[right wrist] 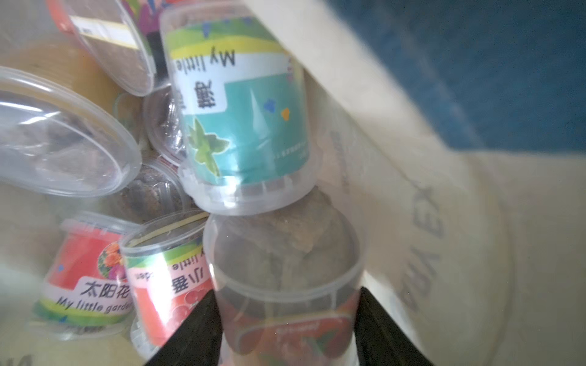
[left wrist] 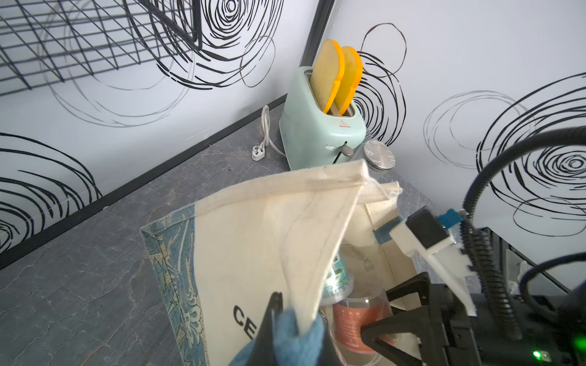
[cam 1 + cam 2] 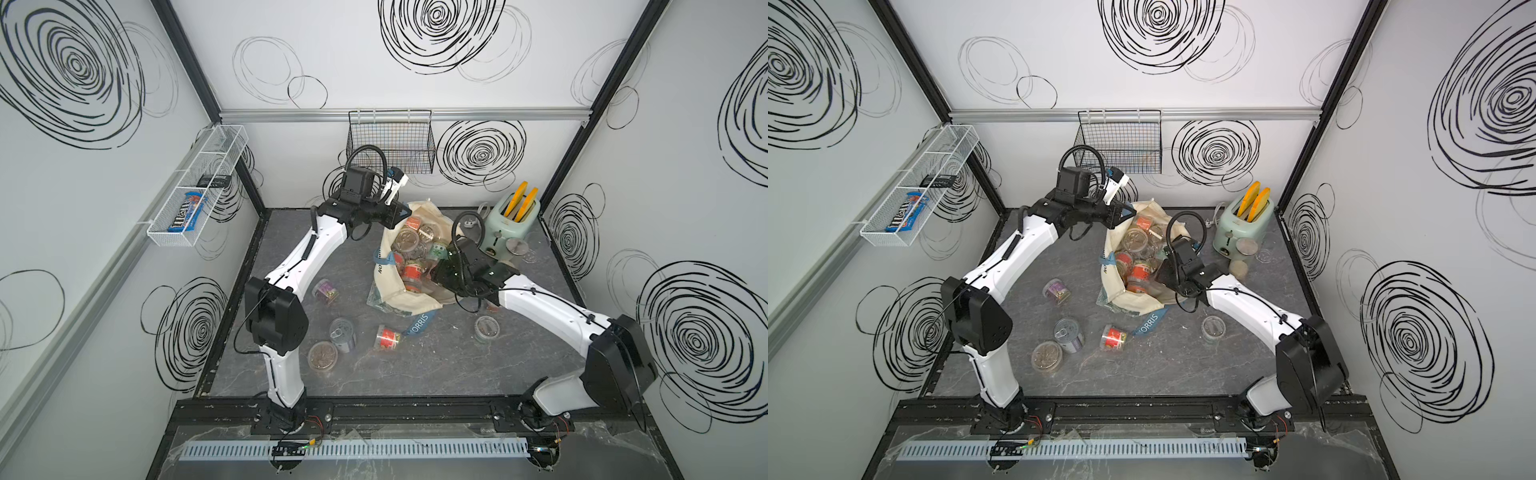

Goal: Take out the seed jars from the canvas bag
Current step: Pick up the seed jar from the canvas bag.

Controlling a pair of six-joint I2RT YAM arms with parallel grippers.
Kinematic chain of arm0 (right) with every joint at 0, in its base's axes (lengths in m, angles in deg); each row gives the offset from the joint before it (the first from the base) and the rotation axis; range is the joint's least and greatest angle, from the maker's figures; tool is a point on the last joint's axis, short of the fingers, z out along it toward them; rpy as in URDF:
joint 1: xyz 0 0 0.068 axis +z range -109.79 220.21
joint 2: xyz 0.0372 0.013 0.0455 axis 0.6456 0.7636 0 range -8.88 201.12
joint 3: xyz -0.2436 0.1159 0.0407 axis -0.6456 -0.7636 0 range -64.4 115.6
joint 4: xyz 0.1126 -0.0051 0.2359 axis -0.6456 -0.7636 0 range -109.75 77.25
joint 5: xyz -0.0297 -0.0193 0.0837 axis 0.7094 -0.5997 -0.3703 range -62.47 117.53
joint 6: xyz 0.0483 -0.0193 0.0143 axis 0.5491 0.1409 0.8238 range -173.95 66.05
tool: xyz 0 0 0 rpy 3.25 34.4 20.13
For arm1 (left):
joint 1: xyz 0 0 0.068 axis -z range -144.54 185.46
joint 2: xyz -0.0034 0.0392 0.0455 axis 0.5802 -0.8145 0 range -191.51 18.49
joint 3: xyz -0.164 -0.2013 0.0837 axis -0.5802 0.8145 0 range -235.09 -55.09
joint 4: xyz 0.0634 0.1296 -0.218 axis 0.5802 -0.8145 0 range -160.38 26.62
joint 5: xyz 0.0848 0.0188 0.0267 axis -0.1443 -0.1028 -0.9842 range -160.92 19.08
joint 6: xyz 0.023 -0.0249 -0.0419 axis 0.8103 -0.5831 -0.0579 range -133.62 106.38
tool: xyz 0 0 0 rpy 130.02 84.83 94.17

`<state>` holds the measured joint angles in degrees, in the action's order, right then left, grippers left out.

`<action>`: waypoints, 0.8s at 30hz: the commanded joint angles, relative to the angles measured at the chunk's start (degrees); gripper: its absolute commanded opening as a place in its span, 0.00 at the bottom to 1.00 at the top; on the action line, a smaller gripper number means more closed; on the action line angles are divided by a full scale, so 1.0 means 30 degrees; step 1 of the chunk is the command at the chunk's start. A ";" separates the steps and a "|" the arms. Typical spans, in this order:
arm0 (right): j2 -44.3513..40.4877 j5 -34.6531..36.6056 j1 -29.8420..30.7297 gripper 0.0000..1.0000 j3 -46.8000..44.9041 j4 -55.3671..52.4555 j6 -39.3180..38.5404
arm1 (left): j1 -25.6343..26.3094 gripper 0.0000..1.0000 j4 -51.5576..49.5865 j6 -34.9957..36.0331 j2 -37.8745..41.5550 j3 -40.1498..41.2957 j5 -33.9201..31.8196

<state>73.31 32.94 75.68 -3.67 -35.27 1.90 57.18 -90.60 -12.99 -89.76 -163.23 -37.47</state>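
The cream canvas bag (image 3: 397, 289) lies open in mid-table, and several seed jars (image 3: 409, 241) are packed in its mouth. My left gripper (image 2: 295, 317) is shut on the bag's blue handle and rim at the far side, holding the cloth up. My right gripper (image 1: 287, 317) is inside the bag, with its black fingers (image 1: 203, 320) pressed on both sides of a red-labelled seed jar (image 1: 285, 269). A green-labelled jar (image 1: 244, 126) rests against that one. More seed jars lie on the table: a purple one (image 3: 325, 291), a red one (image 3: 387, 336) and a clear-topped one (image 3: 323, 354).
A tin can (image 3: 343, 332) stands among the loose jars, and another jar (image 3: 486, 328) sits under the right arm. A mint toaster (image 3: 513, 218) and a metal-topped canister (image 3: 517, 249) fill the back right corner. A wire basket (image 3: 390, 141) and a white rack (image 3: 195, 187) hang on the walls.
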 commanded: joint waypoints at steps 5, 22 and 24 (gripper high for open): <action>-0.1392 0.0599 -0.0337 0.63 -0.0291 -0.0029 -0.0367 | -0.0040 0.00 0.2863 0.0057 0.1453 -0.0210 0.1359; -0.5476 0.0063 -0.0643 0.64 0.0372 -0.2975 -0.0747 | -0.0452 0.00 0.3563 -0.0208 0.0611 0.0082 0.1807; -0.5879 -0.0127 -0.0810 0.64 0.0486 -0.3418 -0.0718 | -0.0527 0.00 0.3647 -0.0262 0.0474 0.0077 0.1820</action>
<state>57.38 32.76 73.84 -4.06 -42.29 -0.17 56.15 -88.70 -13.08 -89.76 -162.31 -35.83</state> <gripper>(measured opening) 0.643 0.114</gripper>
